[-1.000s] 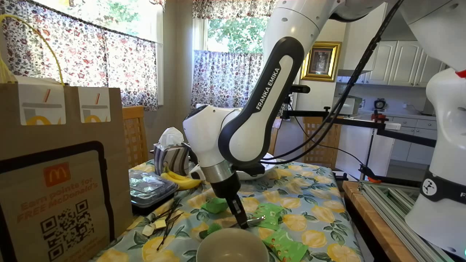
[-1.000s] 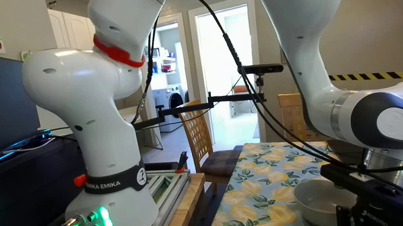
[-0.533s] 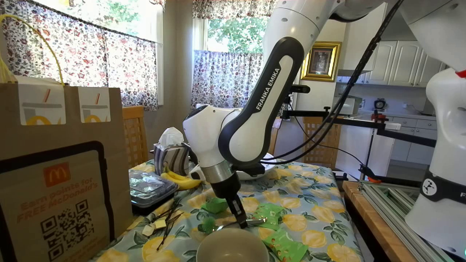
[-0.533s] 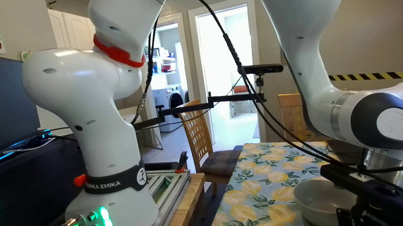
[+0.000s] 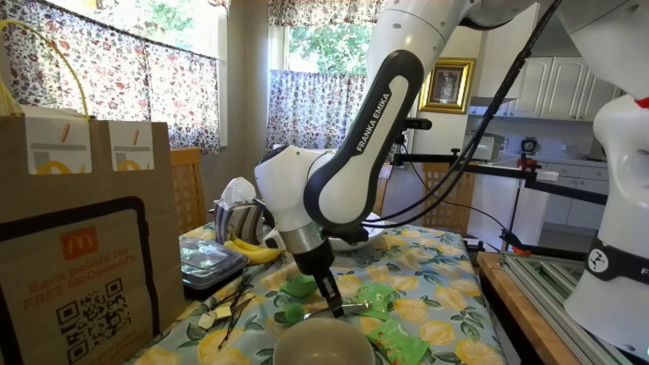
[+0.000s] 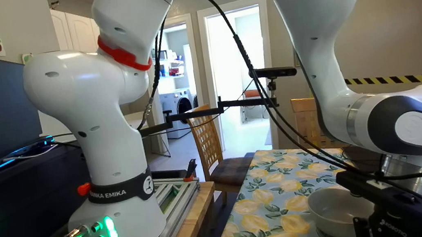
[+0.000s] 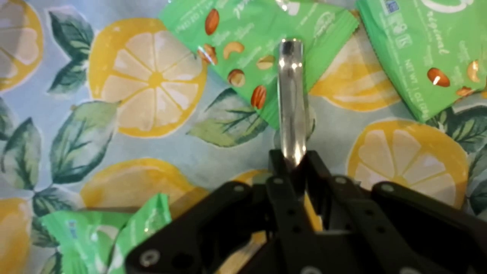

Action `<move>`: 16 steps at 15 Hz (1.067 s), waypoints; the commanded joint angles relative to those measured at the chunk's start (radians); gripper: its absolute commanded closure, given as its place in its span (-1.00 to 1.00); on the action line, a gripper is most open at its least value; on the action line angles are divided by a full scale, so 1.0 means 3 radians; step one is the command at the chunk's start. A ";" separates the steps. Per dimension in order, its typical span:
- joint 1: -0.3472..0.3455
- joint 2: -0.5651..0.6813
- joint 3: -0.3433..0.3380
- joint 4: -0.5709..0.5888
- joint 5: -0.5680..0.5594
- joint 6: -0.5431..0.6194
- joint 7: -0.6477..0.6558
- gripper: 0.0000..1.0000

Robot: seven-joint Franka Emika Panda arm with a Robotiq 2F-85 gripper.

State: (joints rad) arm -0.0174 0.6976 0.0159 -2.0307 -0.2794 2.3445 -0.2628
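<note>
My gripper [image 7: 293, 161] is shut on the shiny metal handle [image 7: 292, 95] of a brush, with a fingertip against each side. The handle's end reaches out over a green nut packet [image 7: 243, 42]. In an exterior view the brush's round green bristle head [image 5: 293, 313] shows to the left of the fingers, low over the tablecloth. A beige bowl [image 5: 324, 347] stands close beside the gripper there; its open inside shows in an exterior view, where the bowl [image 6: 330, 221] is partly covered by my wrist. The grip itself is hidden in one exterior view but shows in the other.
More green packets [image 7: 422, 57] lie around, one [image 5: 398, 342] by the bowl, another [image 5: 299, 286] behind the gripper. Bananas [image 5: 251, 252], a tissue box [image 5: 238, 220], a lidded plastic container [image 5: 210, 261] and a tall paper bag [image 5: 91, 253] stand on the left.
The jaws have closed further onto the handle. The brush has shifted and turned slightly, so its green head and more of the handle show beyond the bowl. The arm has barely moved.
</note>
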 commanded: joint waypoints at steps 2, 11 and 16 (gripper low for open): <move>0.0048 -0.0172 -0.0029 -0.0101 0.0000 -0.0049 0.0070 0.91; 0.0130 -0.0531 -0.0078 -0.0312 -0.0108 -0.0046 0.0120 0.91; 0.0143 -0.0739 -0.0090 -0.0476 -0.0193 -0.0025 0.0140 0.91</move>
State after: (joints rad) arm 0.0099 0.5412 0.0017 -2.1116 -0.3057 2.3335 -0.2391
